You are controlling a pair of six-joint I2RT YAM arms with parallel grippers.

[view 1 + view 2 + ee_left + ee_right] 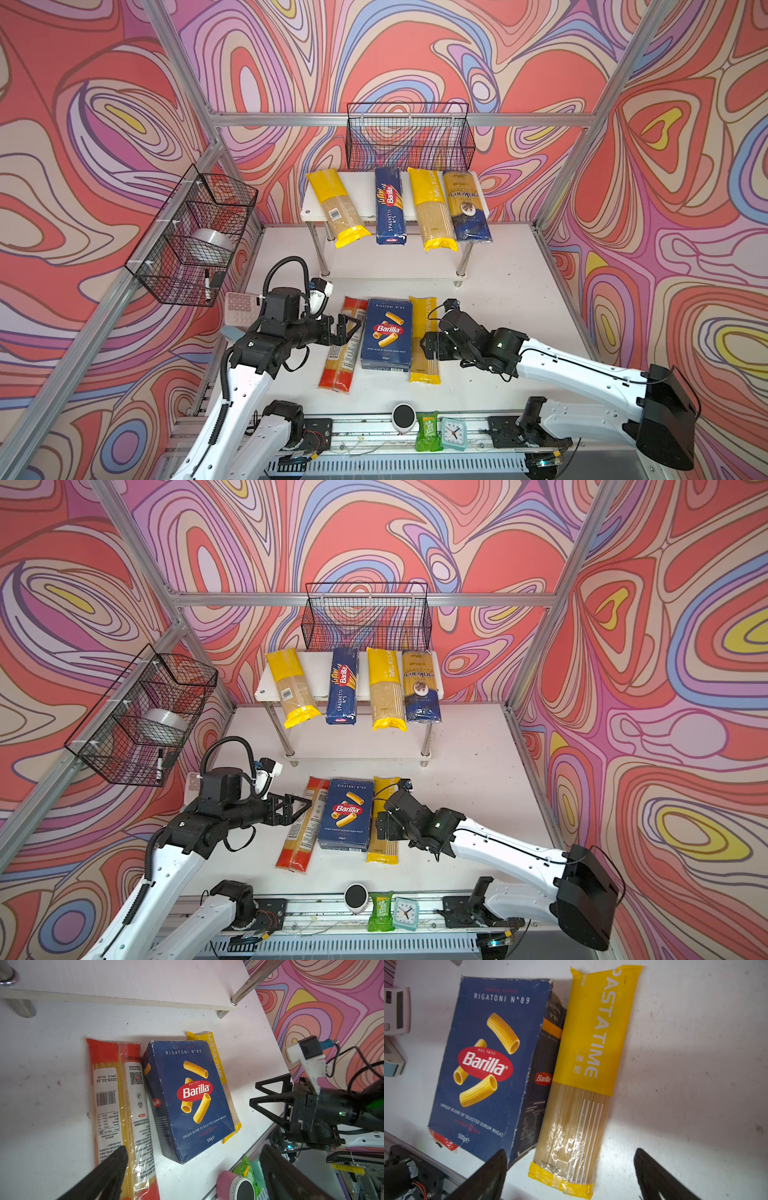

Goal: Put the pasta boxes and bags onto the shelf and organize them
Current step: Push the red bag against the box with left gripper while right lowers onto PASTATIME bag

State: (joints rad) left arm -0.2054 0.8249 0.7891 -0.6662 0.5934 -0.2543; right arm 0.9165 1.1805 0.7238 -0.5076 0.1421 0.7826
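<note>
The white shelf [365,195] carries a yellow-ended bag [337,205], the narrow spaghetti box [390,205], another yellow-ended bag [432,208] and a gold and dark blue bag [466,205] on its top board. On the table lie a red-ended bag [343,345], the wide rigatoni box [386,334] and a yellow-ended bag [423,365], side by side. My left gripper [351,328] [195,1151] hovers open over the red-ended bag, holding nothing. My right gripper [424,347] [570,1151] is open above the yellow-ended bag's near end, with nothing in it.
One black wire basket [409,137] hangs on the back wall above the shelf. Another [191,237] on the left wall holds a tape roll. A calculator [241,309] lies by the left arm. A round timer [404,417], green snack packet [427,432] and small clock [454,433] line the front rail.
</note>
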